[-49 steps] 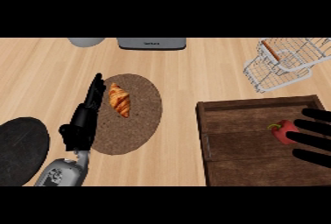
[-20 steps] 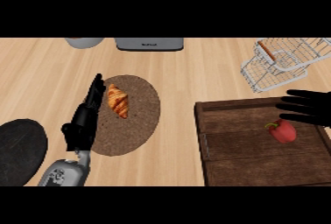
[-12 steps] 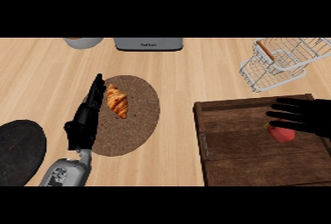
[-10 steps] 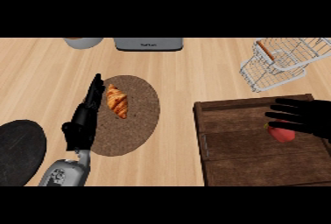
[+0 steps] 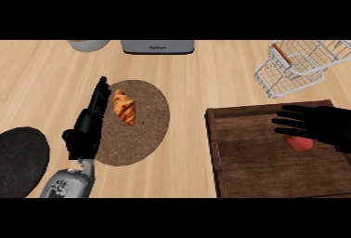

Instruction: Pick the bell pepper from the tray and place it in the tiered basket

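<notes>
Red of the bell pepper [image 5: 299, 142] showing only as a lower sliver at about three o'clock, lying on the wooden tray [image 5: 260, 172], where a second ago lay fully exposed. Now covered from above by the right hand [image 5: 312, 124], come down over it from the tray's right side. Fingers [image 5: 289, 122] spread and pointing toward nine o'clock, only beginning to bend, not yet closed on anything. Means the reach is nearly done and the grasp is the step in hand; lift not started. Tiered basket [image 5: 299, 65] waiting at one o'clock, just past the tray's far rim on the table [image 5: 198, 79]. Left hand [image 5: 89, 125] unmoved at nine o'clock, fingers straight along the edge of the round brown mat [image 5: 147, 139] beside the croissant [image 5: 124, 107].
</notes>
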Available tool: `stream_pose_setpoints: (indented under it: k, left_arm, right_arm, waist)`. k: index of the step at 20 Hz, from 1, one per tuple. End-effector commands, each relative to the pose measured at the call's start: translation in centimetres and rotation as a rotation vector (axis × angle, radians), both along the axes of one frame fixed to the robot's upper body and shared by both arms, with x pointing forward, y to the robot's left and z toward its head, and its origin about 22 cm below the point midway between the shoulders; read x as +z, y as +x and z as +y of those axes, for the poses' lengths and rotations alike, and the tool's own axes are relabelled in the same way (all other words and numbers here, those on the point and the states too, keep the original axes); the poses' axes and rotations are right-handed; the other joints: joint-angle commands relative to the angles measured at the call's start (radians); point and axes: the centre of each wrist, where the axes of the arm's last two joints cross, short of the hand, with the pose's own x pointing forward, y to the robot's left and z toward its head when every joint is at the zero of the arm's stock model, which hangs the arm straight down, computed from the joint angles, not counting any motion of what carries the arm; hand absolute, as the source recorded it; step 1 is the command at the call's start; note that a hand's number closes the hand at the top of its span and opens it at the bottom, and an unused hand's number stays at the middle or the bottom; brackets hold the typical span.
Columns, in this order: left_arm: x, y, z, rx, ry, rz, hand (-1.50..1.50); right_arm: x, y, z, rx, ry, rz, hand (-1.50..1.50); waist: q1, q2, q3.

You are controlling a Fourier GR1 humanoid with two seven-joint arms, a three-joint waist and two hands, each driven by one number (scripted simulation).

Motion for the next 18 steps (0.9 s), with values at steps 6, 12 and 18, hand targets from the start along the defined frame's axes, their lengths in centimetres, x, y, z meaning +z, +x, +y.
stream_pose_setpoints:
  k: [6,12,18]
  left_arm:
    - [0.0,0.0,1.3,0.01,0.011,0.019,0.0]
    - [0.4,0.2,-0.3,0.01,0.004,0.01,0.0]
    - [0.4,0.2,0.7,-0.009,-0.006,-0.003,0.0]
  right_arm:
    - [-0.7,0.1,0.8,0.043,0.021,0.062,-1.5]
    - [-1.9,-0.1,-0.9,0.037,0.04,0.11,-1.5]
    - [-5.6,1.0,2.2,0.068,0.163,0.013,1.5]
  waist:
    - [-0.003,-0.001,0.0]
    - [-0.006,0.0,0.0]
    - [0.002,0.002,0.0]
